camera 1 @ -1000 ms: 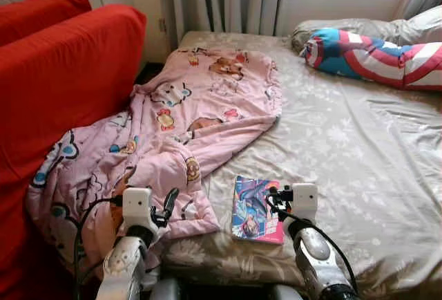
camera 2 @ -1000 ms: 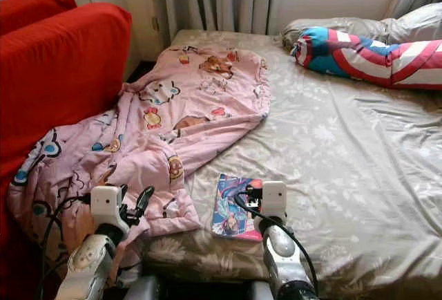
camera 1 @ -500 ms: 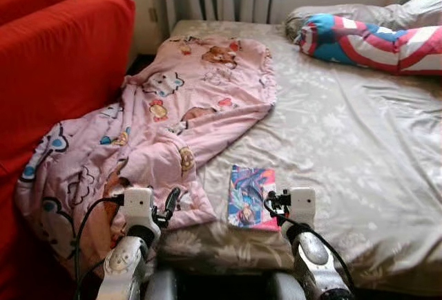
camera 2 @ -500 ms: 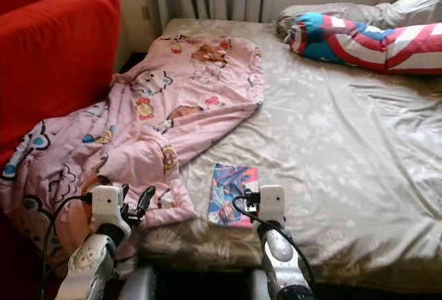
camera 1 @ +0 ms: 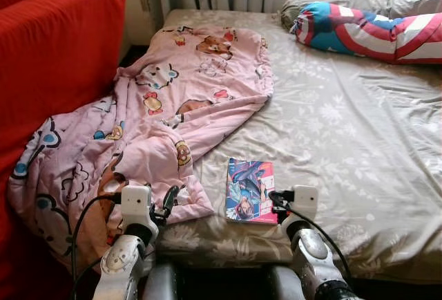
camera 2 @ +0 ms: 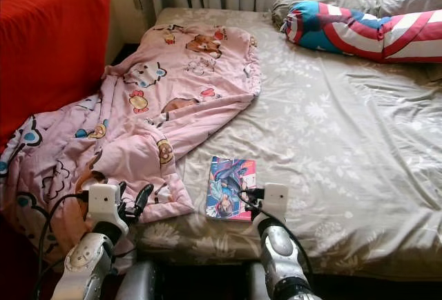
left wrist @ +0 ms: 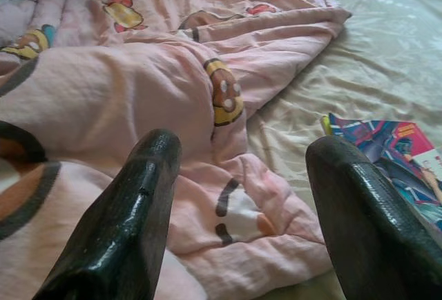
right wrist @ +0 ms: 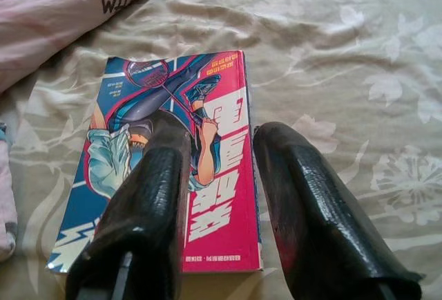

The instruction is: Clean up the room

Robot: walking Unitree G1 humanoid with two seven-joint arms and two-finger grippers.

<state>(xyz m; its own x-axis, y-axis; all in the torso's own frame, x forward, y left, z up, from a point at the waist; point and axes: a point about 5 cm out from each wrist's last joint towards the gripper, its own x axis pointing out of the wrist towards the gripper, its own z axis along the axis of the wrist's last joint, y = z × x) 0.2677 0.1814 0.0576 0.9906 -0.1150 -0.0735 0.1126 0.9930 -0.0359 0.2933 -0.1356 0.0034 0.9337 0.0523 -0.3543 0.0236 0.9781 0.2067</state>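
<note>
Patience matters here: I judge the step in hand to be picking the book (camera 1: 250, 191) off the bed (camera 1: 359, 148), and a thin flat thing on a soft sheet gives the jaws little to bite. My right gripper (right wrist: 217, 175) hangs just above the book's near end, jaws a little apart with nothing between them, one finger over the cover and the other along its spine-side edge. I would widen them first, come down straddling the long edge nearest the bare sheet, and press slightly into the mattress so a finger can slip under before closing. Closing from flat above would probably only skid across the glossy cover.

My left gripper (left wrist: 242, 196) waits over the rumpled corner of the pink blanket (camera 1: 173, 106), jaws wide and holding nothing; that is a job for later, I think.

The book lies face up near the foot edge of the bed, just beside the blanket's hem but apart from it. Its cover is bright blue, red and pink with a drawn figure, and it looks slim and bendy.
</note>
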